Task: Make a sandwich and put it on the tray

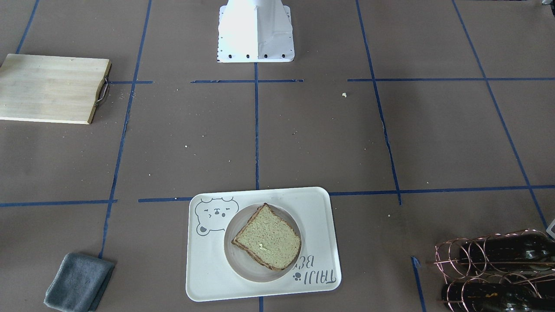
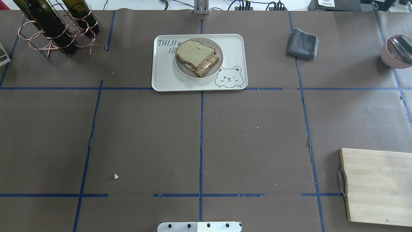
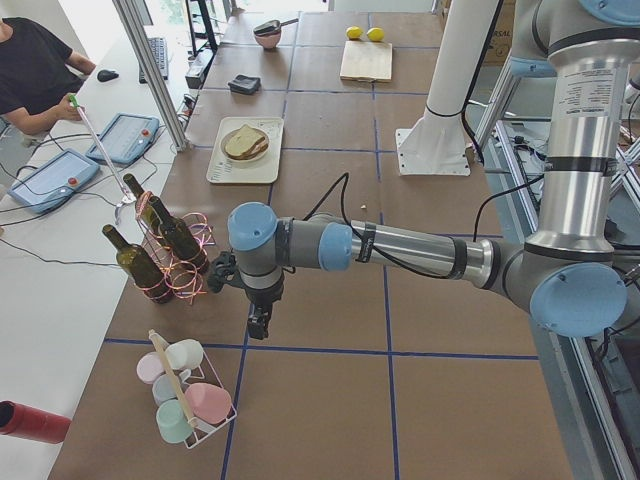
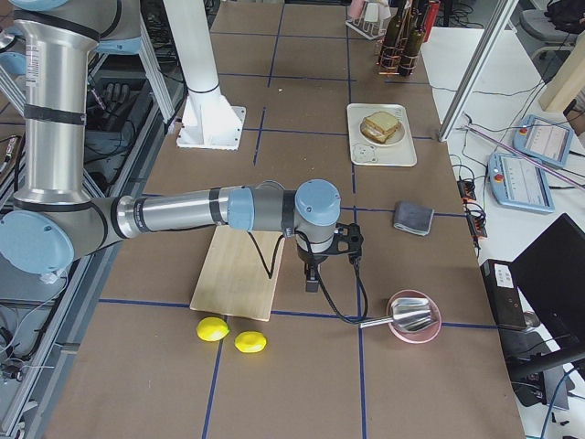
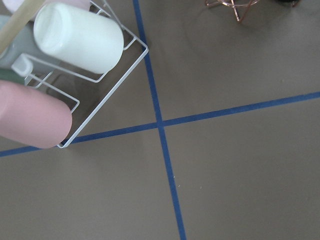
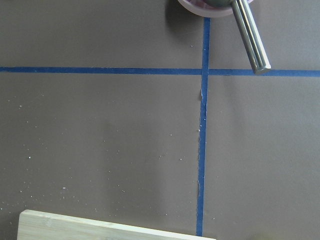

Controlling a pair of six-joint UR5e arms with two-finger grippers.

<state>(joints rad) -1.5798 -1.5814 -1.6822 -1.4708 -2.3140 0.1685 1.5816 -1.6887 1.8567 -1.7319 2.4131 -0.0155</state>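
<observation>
The sandwich (image 2: 197,57) lies assembled on a small round plate (image 2: 220,53) on the cream bear tray (image 2: 233,43) at the table's far middle. It has a top bread slice over a lower slice, with a pinkish filling edge between them; no yolk shows. It also shows in the front view (image 1: 268,237) on the tray (image 1: 314,208). My left gripper (image 3: 258,325) hangs over the table's left end near a cup rack. My right gripper (image 4: 312,282) hangs beside the cutting board. Both show only in the side views, so I cannot tell if they are open or shut.
A wooden cutting board (image 2: 376,187) lies near right. A grey cloth (image 2: 302,43) and a pink bowl with a metal spoon (image 2: 397,51) are far right. A copper wine rack with bottles (image 2: 58,25) stands far left. A wire rack of cups (image 5: 75,65) and two lemons (image 4: 228,334) lie at the table's ends.
</observation>
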